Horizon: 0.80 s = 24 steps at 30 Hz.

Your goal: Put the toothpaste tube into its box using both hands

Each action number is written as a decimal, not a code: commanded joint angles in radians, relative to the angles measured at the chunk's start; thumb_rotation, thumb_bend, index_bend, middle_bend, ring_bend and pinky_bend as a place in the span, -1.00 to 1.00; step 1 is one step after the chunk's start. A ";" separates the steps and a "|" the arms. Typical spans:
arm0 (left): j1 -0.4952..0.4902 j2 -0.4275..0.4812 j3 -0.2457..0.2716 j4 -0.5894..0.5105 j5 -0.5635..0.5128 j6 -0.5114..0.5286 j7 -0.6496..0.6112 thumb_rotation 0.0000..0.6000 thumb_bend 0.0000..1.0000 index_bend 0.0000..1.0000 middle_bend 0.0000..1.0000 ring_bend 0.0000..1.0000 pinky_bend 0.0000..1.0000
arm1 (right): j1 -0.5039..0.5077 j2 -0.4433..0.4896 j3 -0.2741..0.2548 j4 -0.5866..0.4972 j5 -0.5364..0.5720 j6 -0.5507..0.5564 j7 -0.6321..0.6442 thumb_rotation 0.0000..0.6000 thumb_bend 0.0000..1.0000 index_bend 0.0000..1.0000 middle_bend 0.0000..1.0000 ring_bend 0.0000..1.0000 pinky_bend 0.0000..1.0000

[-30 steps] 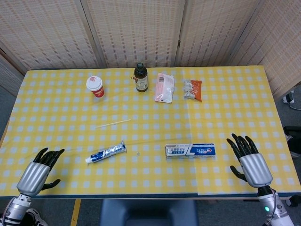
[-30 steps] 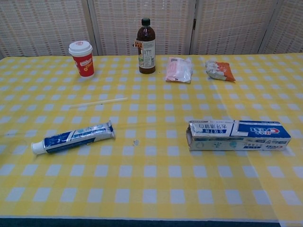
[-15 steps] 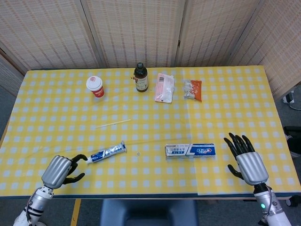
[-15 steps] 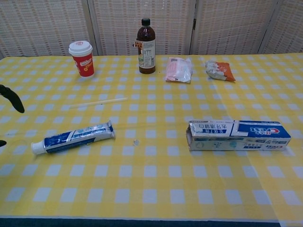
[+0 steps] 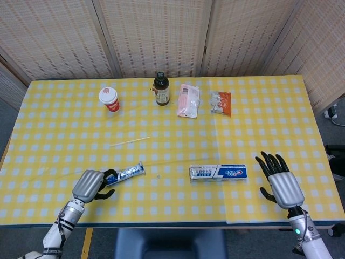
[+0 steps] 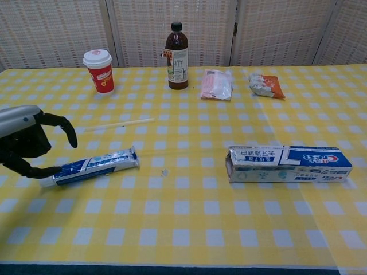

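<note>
The blue-and-white toothpaste tube (image 5: 125,174) (image 6: 97,166) lies flat on the yellow checked table (image 5: 178,135), cap end to the left. My left hand (image 5: 92,184) (image 6: 26,140) is at that cap end. Its fingers arch apart above the tube and its thumb lies low beside the cap, so nothing is gripped. The toothpaste box (image 5: 218,172) (image 6: 288,164) lies on its side to the right, with its open end facing the tube. My right hand (image 5: 279,181) hovers to the right of the box with fingers spread, apart from it. The chest view does not show this hand.
Along the back stand a red paper cup (image 5: 109,99) (image 6: 98,70), a brown bottle (image 5: 161,89) (image 6: 177,56), a pink packet (image 5: 188,100) (image 6: 217,83) and an orange snack bag (image 5: 221,102) (image 6: 265,85). A thin white straw (image 5: 129,142) (image 6: 119,124) lies behind the tube. The table's front edge is close to both hands.
My left hand has moved right along the front edge, from the corner to the tube's cap end. The right hand has drifted slightly left and forward. Tube and box have not moved.
</note>
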 commanded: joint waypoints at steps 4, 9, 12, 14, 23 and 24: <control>-0.072 -0.077 -0.049 0.005 -0.149 -0.063 0.122 1.00 -0.33 -0.22 1.00 1.00 1.00 | 0.005 0.005 0.007 0.000 0.014 -0.005 0.010 1.00 -0.35 -1.00 -1.00 -1.00 -1.00; -0.114 -0.130 -0.075 0.026 -0.245 -0.072 0.192 1.00 -0.33 -0.30 1.00 1.00 1.00 | 0.009 0.013 0.012 -0.002 0.025 -0.011 0.025 1.00 -0.35 -1.00 -1.00 -1.00 -1.00; -0.134 -0.161 -0.084 0.056 -0.285 -0.070 0.222 1.00 -0.33 -0.31 1.00 1.00 1.00 | 0.009 0.018 0.012 -0.003 0.025 -0.009 0.034 1.00 -0.35 -1.00 -1.00 -1.00 -1.00; -0.148 -0.184 -0.089 0.080 -0.312 -0.065 0.244 1.00 -0.33 -0.33 1.00 1.00 1.00 | 0.008 0.022 0.013 -0.004 0.025 -0.007 0.041 1.00 -0.35 -1.00 -1.00 -1.00 -1.00; -0.196 -0.228 -0.110 0.136 -0.448 -0.074 0.293 1.00 -0.33 -0.36 1.00 1.00 1.00 | 0.012 0.032 0.019 -0.005 0.038 -0.010 0.063 1.00 -0.35 -1.00 -1.00 -1.00 -1.00; -0.199 -0.230 -0.110 0.139 -0.456 -0.076 0.295 1.00 -0.33 -0.36 1.00 1.00 1.00 | 0.012 0.033 0.019 -0.005 0.038 -0.010 0.064 1.00 -0.35 -1.00 -1.00 -1.00 -1.00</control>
